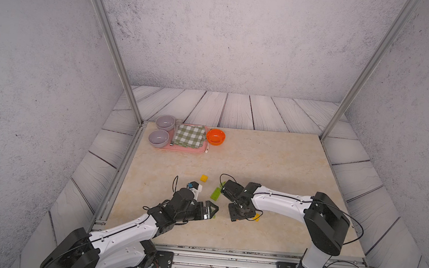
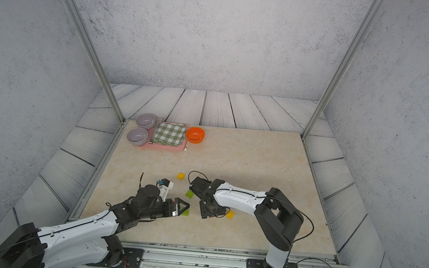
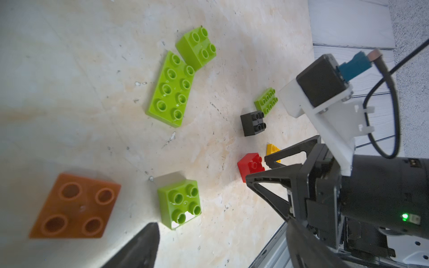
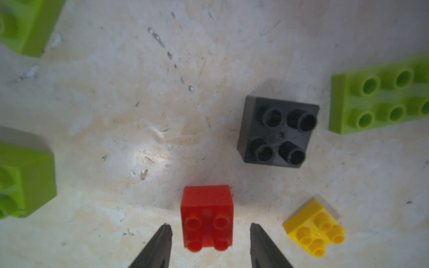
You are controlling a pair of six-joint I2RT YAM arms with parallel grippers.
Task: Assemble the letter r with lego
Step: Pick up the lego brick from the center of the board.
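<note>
In the right wrist view a red brick lies on the table between the fingers of my right gripper. The jaws are open, with a gap on each side of the brick. A black brick and a yellow brick lie close by. In the left wrist view my left gripper is open and holds nothing. A lime square brick and a brown-orange brick lie just ahead of it. A long lime brick lies further off. In a top view both grippers hang low near the table's front.
A pink tray at the back left carries two grey bowls and a checked cloth. An orange bowl stands beside it. Another yellow brick lies behind the grippers. Metal posts stand at the back corners, and a rail runs along the front.
</note>
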